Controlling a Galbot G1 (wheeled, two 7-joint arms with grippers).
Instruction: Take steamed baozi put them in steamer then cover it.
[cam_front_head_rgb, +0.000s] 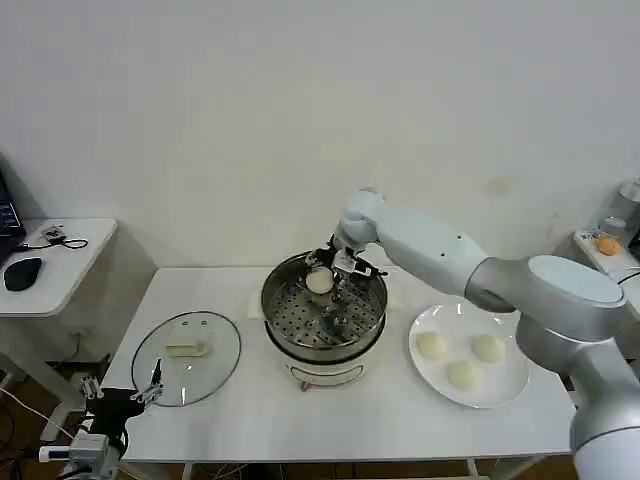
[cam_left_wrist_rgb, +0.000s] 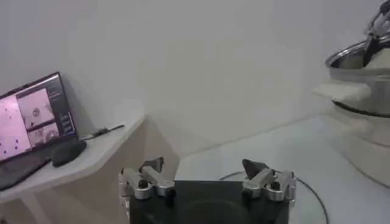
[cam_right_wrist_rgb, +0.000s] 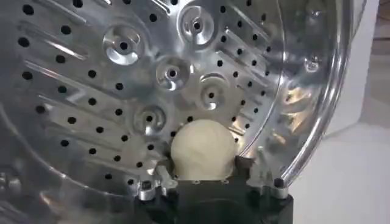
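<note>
Head view: right gripper (cam_front_head_rgb: 325, 278) has released the first baozi (cam_front_head_rgb: 319, 282) in the steamer (cam_front_head_rgb: 323, 312) at frame centre. Three buns wait on the white plate (cam_front_head_rgb: 500, 392), lower right; glass cover (cam_front_head_rgb: 186, 357) lies lower left.

Left wrist view: left gripper (cam_left_wrist_rgb: 206, 177) parked, jaws wide.

Right wrist view: bun (cam_right_wrist_rgb: 203, 151) resting on the perforated tray (cam_right_wrist_rgb: 152, 85). Next, I'd say: lift away.
</note>
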